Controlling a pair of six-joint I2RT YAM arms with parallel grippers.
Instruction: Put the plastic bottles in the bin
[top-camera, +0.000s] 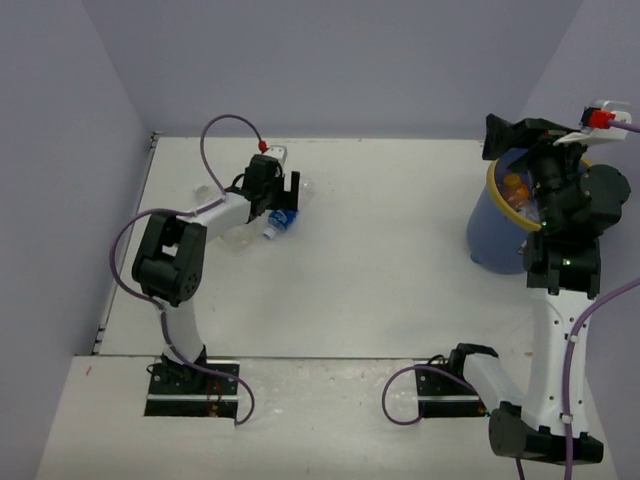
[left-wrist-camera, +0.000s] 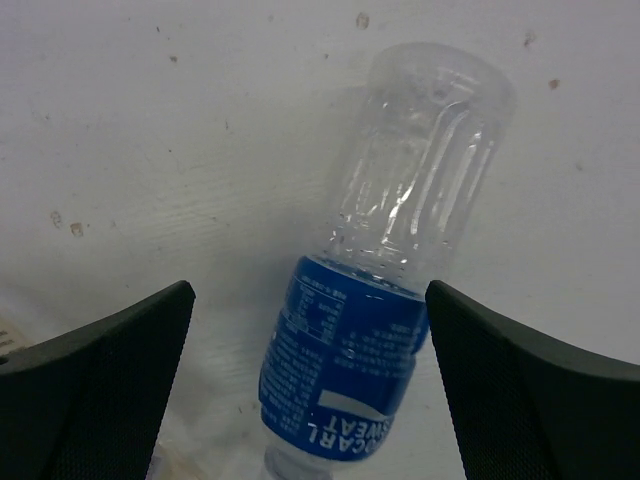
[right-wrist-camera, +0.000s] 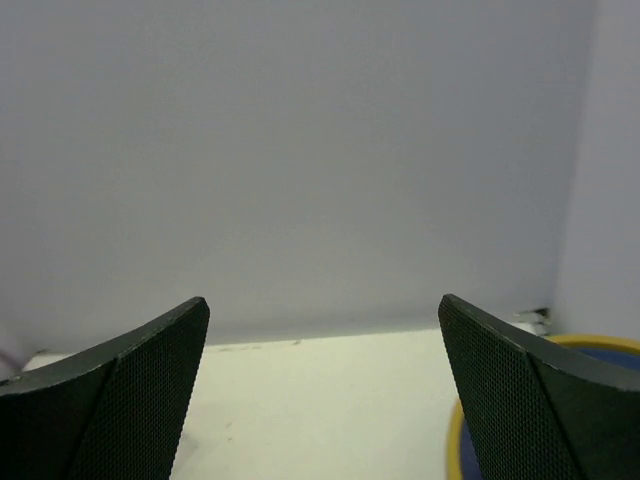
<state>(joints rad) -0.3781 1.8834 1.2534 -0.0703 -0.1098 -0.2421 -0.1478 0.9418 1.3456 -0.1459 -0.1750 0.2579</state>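
White table (top-camera: 380, 290): blue-labelled bottle (top-camera: 283, 222), bin (top-camera: 488, 240).

my left claw (top-camera: 279, 198) is hovering over the blue-labelled bottle (top-camera: 283, 222) at ten o'clock; my right claw (top-camera: 505, 138) is hanging above the bin (top-camera: 490, 240) at three o'clock.

The whole tabletop (top-camera: 380, 270) is taken in by the top view (the widest and farthest of the three) from high above its near edge, tilted down toward the far wall (top-camera: 330, 70). The left wrist view is aimed steeply down from very near, and its frame is largely filled by the blue-labelled bottle (left-wrist-camera: 385, 300) between the fingers of the left end effector (left-wrist-camera: 310, 290). The right wrist view is held almost level, facing the far wall past the right end effector (right-wrist-camera: 325, 300). The bottle is shared by the top and left wrist views. The bin (right-wrist-camera: 600, 343), cut off at a corner, is shared by the top and right wrist views.
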